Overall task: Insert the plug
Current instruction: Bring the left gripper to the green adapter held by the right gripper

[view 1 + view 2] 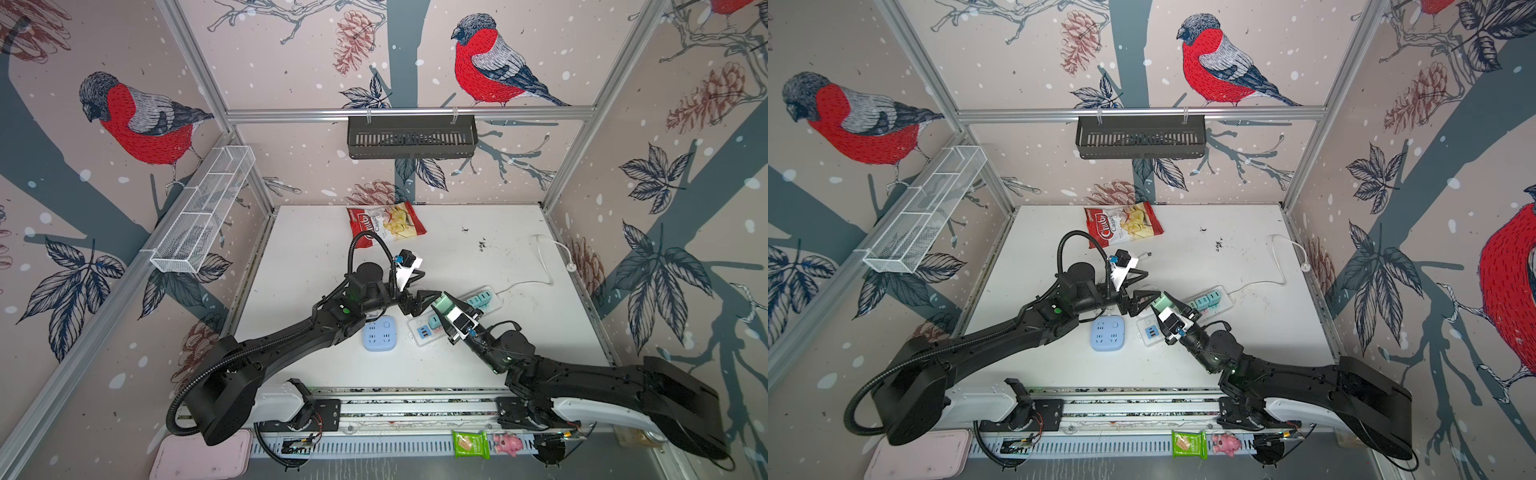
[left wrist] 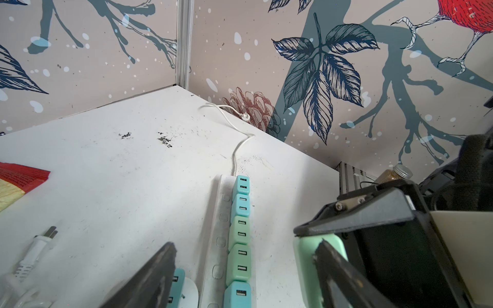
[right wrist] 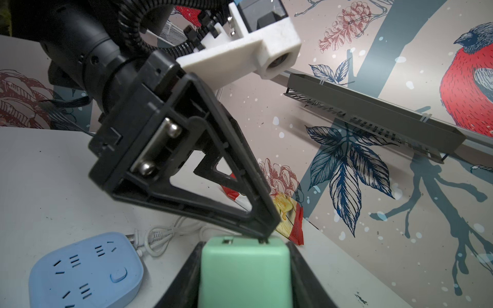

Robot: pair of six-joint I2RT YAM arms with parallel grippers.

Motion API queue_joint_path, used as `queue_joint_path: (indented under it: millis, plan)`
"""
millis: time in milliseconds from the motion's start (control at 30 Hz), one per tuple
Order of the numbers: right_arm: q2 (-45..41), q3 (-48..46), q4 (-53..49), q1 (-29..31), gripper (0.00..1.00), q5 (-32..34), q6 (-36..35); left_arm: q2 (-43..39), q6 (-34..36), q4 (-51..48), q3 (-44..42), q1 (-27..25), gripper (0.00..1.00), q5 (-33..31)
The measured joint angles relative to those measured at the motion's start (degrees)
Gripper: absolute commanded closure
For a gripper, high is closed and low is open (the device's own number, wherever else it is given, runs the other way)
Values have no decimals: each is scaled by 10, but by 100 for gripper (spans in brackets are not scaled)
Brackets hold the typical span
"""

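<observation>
Plug (image 3: 244,269) is the mint-green charger block. The right gripper (image 1: 444,306) is clamped on it and holds it up off the table, over the white power strip (image 2: 216,240). The left gripper (image 2: 245,244) has its jaws apart, and one fingertip looks like it's touching the plug's far end. If that finger pushes, the block could twist in the grip and the prongs would miss. I can't see the prongs, so alignment is a guess. The row of chargers (image 2: 240,232) crowds the free slots, and nothing pins the strip, so it might slide.
</observation>
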Motion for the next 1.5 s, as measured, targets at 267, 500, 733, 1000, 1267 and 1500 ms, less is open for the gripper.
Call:
queue_joint_path:
  millis: [267,500,733,1000,1267,1500]
  plan:
    - [3,0,11,-4,90,24,2,4,8,-2,1,-4,20,51]
    - [7,5,7,-4,90,20,3,24,17,-16,22,-16,24,68]
    - [14,5,-3,-4,89,18,0,46,33,-45,48,-28,40,75]
    - [10,-5,15,-4,83,27,-44,60,42,-91,82,-40,43,77]
    - [-42,-50,55,-12,85,34,-110,68,62,-132,108,-59,51,79]
    - [-69,-51,19,-19,87,17,-123,88,75,-143,129,-65,48,94]
